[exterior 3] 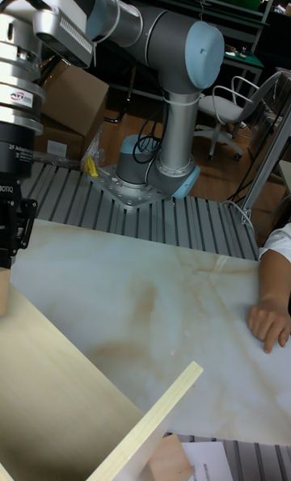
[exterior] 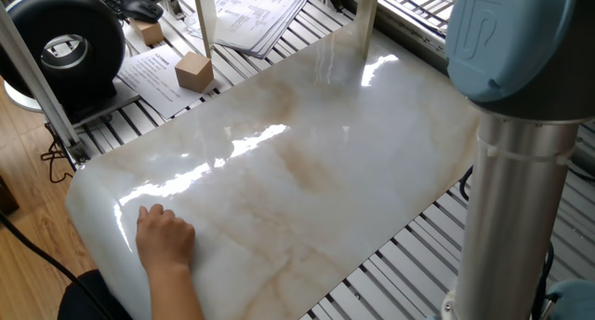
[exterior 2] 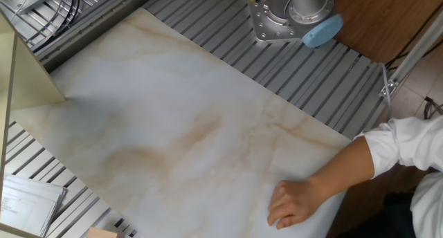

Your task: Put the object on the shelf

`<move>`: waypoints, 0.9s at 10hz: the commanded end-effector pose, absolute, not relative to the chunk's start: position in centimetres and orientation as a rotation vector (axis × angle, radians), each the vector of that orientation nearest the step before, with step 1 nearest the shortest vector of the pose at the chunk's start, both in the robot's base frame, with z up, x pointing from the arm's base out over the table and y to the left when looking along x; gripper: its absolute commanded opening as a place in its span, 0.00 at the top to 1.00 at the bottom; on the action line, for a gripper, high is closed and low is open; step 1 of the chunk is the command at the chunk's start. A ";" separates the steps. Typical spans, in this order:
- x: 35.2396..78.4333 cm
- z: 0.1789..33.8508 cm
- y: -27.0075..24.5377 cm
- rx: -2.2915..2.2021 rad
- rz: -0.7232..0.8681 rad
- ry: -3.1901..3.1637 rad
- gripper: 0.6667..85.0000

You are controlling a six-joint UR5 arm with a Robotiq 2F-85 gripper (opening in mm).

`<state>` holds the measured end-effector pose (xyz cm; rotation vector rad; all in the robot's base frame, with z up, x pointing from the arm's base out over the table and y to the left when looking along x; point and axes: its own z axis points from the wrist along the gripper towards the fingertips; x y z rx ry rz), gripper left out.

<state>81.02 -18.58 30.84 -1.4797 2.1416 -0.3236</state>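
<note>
Only the tall fixed view shows my gripper [exterior 3: 6, 253], cut off by the left edge; its dark fingers hang just above the pale wooden shelf board [exterior 3: 73, 392]. Right below the fingers, a thin strip of a light-brown thing [exterior 3: 3, 293] peeks in at the edge, standing at the shelf's surface; it may be the object. I cannot make out whether the fingers touch it, or how the jaws stand. The shelf's pale side panel [exterior 2: 21, 72] and its posts [exterior: 365, 18] appear in the two fixed views.
A person's hand [exterior: 165, 238] lies on the marble tabletop [exterior: 307, 162] near its corner. A larger tan block [exterior: 193, 71] sits on papers beside the table, and a small tan block [exterior: 147, 32] lies near the keyboard. The arm's base [exterior 2: 291, 16] stands on the slatted surface.
</note>
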 end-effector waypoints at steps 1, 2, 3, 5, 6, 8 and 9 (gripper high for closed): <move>81.0 30.7 -18.2 -1.485 -0.303 2.130 0.99; 80.9 30.8 -17.9 -1.490 -0.291 2.121 0.99; 80.9 30.7 -17.8 -1.499 -0.293 2.115 0.99; 80.8 30.7 -18.2 -1.542 -0.315 2.093 0.96; 80.9 30.8 -18.1 -1.559 -0.322 2.072 0.94; 81.0 31.0 -18.0 -1.589 -0.332 2.037 0.81; 81.3 31.2 -18.3 -1.598 -0.361 2.024 0.78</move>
